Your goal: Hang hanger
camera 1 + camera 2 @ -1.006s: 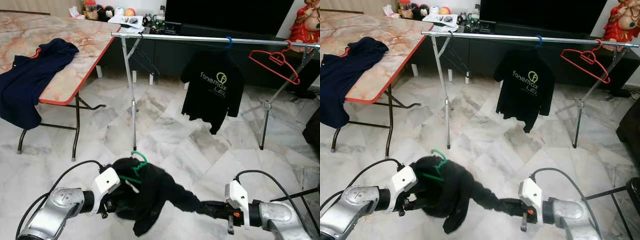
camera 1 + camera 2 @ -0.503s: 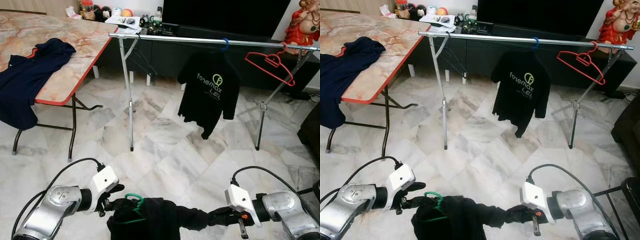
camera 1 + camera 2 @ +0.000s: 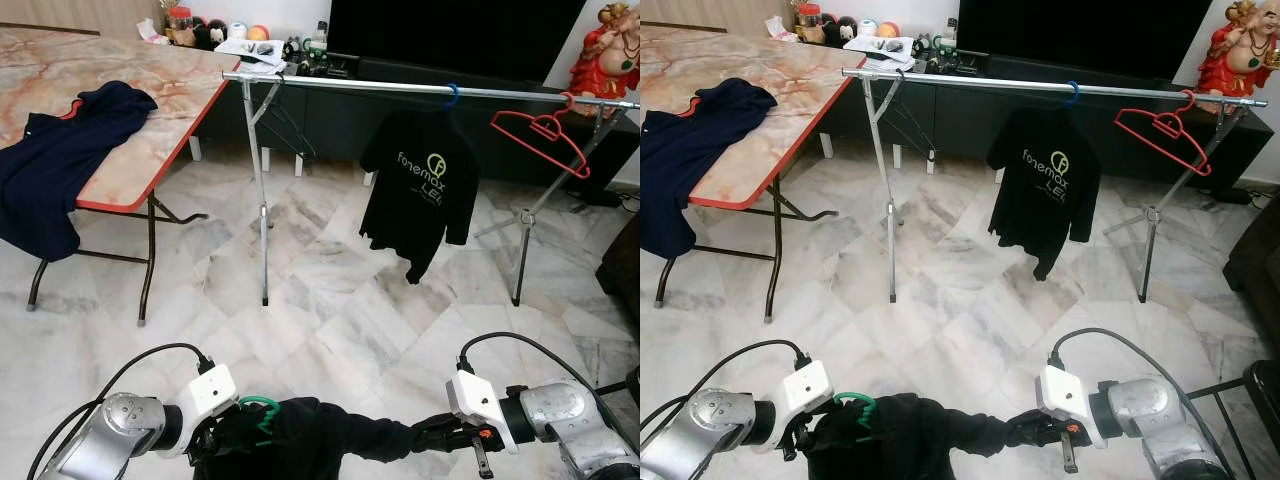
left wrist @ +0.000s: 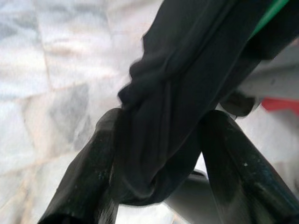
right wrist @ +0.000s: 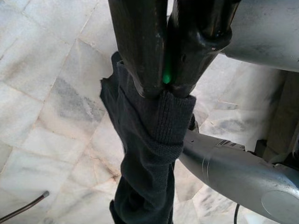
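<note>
low in front of the rail [image 3: 400, 86], well short of it, i've got a black garment [image 3: 310, 440] strung between both claws, w/ a green hanger [image 3: 262, 412] poking up out of its left end. my left claw [image 3: 222, 440] is clamped on the bunched fabric right by that hanger hook; in the left wrist view the cloth is pinched between the two black fingers [image 4: 88, 177] and a green strip of hanger runs by at the edge. my right claw [image 3: 432, 437] is clenched on the sleeve end of the same garment; right wrist view shows the fingers [image 5: 140, 46] pressed together over the cuff, a bit of green showing between them, sleeve hanging down toward the marble floor [image 3: 330, 300].

on the rail, toward its middle, a black t-shirt [image 3: 420, 190] w/ a green-white logo hangs from a blue hanger [image 3: 455, 95]. near the rail's right end a red hanger [image 3: 545, 130] hangs bare and tilted. left of the rail stands the marble-top surface [image 3: 150, 90] w/ red edge, a navy garment [image 3: 55, 160] draped over its near side. behind the rail, a dark tv unit [image 3: 450, 30]; some small items sit near the rail's left end, too small to tell.
</note>
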Robot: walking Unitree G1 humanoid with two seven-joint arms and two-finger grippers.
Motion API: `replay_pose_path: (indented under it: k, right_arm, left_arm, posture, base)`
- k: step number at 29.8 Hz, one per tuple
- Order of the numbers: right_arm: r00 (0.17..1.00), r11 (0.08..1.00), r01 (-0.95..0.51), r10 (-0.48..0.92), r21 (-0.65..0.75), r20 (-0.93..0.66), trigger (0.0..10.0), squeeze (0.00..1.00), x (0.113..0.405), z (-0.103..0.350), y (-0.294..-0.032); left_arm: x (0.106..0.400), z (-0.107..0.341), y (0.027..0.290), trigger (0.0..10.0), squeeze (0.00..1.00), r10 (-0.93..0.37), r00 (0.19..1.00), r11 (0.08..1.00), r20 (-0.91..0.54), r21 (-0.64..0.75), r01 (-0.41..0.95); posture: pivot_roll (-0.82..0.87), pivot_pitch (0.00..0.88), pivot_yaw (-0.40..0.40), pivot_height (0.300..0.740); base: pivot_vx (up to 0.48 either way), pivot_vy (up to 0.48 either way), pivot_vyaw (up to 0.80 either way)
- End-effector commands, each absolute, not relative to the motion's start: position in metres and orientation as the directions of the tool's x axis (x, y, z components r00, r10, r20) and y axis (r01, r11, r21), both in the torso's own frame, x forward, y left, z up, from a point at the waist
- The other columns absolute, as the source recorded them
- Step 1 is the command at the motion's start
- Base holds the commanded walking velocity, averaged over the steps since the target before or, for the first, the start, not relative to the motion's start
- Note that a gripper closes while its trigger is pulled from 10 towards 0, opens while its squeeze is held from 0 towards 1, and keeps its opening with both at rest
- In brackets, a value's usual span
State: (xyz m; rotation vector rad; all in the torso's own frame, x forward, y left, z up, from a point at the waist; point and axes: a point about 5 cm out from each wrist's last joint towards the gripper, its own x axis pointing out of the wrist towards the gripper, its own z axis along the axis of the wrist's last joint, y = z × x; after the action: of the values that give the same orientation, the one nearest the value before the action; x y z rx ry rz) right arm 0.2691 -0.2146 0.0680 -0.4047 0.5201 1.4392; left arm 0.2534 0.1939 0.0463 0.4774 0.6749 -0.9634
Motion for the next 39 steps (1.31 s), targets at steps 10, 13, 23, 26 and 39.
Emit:
replay_pose_path:
  k: [10,13,23,26,39]
  right_arm:
    - [0.073,0.076,-0.997,0.854,-0.015,-0.515,0.0,0.0,0.276,0.083,-0.211]
    - [0.084,0.086,-0.996,0.857,-0.019,-0.509,0.0,0.0,0.277,0.084,-0.211]
    - [0.091,0.1,-0.995,0.864,-0.008,-0.496,0.0,0.0,0.274,0.085,-0.215]
    - [0.103,0.113,-0.994,0.863,-0.011,-0.494,0.0,0.0,0.275,0.086,-0.216]
    - [0.136,0.142,-0.99,0.868,-0.023,-0.477,0.0,0.0,0.278,0.09,-0.219]
  left_arm:
    - [0.255,0.025,0.194,10.0,0.0,-0.536,0.472,0.56,-0.7,0.123,0.819]
    - [0.258,0.024,0.19,10.0,0.0,-0.554,0.513,0.594,-0.656,0.119,0.795]
    - [0.271,0.035,0.193,10.0,0.0,-0.588,0.676,0.755,-0.444,-0.003,0.656]
    - [0.265,0.031,0.197,10.0,0.0,-0.605,0.646,0.739,-0.466,-0.028,0.673]
    - [0.242,0.012,0.193,10.0,0.0,-0.711,0.486,0.645,-0.508,-0.196,0.739]
  posture:
    - [0.05,0.068,-0.104,0.74]
    - [0.04,0.071,-0.106,0.74]
    - [0.04,0.08,-0.11,0.74]
    - [0.04,0.081,-0.11,0.74]
    - [0.04,0.086,-0.115,0.74]
  base:
    - [0.0,0.0,0.0]
    - [0.0,0.0,0.0]
    - [0.0,0.0,0.0]
    - [0.0,0.0,0.0]
    - [0.0,0.0,0.0]
